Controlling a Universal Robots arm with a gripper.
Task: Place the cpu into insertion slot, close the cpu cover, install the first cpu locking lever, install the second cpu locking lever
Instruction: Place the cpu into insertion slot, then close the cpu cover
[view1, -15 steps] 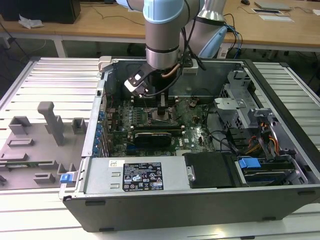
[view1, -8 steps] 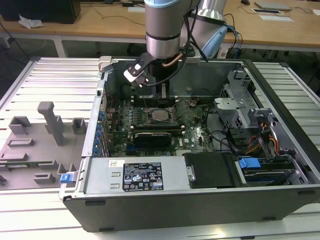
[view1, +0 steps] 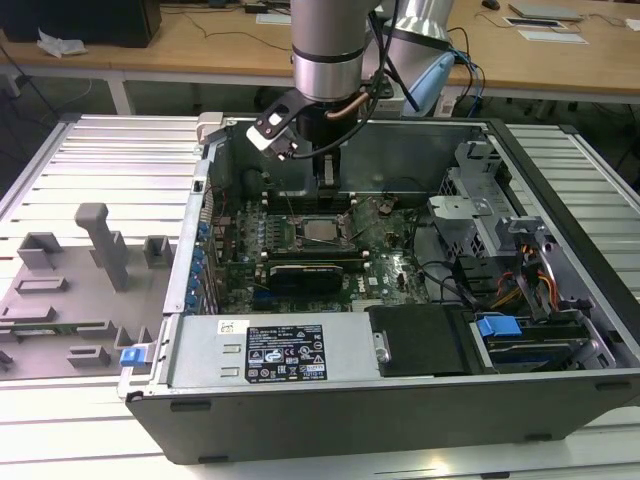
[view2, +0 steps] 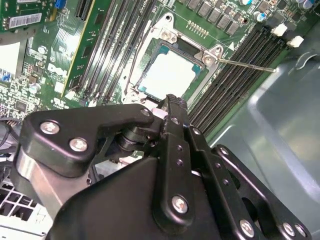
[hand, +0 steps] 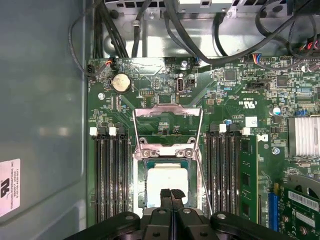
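Observation:
The cpu (hand: 162, 179) lies flat in the insertion slot (hand: 141, 186) on the green motherboard (hand: 250, 105), its pale silver top facing up; it shows too in the second wrist view as the cpu (view2: 172, 75). The cpu cover (hand: 168, 111), a thin metal frame with a square window, is swung open beyond the socket's hinge. A thin wire locking lever (hand: 204, 186) runs beside the socket, and the second wrist view shows the lever (view2: 245, 65) sticking out. My gripper (hand: 171, 193) hovers just over the chip's near edge, fingers pressed together, nothing between them. In the exterior view the gripper (view1: 325, 200) hangs above the cpu (view1: 320, 230).
Black memory slots (hand: 109, 175) flank the socket on both sides. Cable bundles (hand: 180, 30) hang past the board's far edge. The grey case wall (hand: 40, 100) stands close by. A drive cage (view1: 480, 215) and black drive bays (view1: 420, 340) sit at the exterior view's right.

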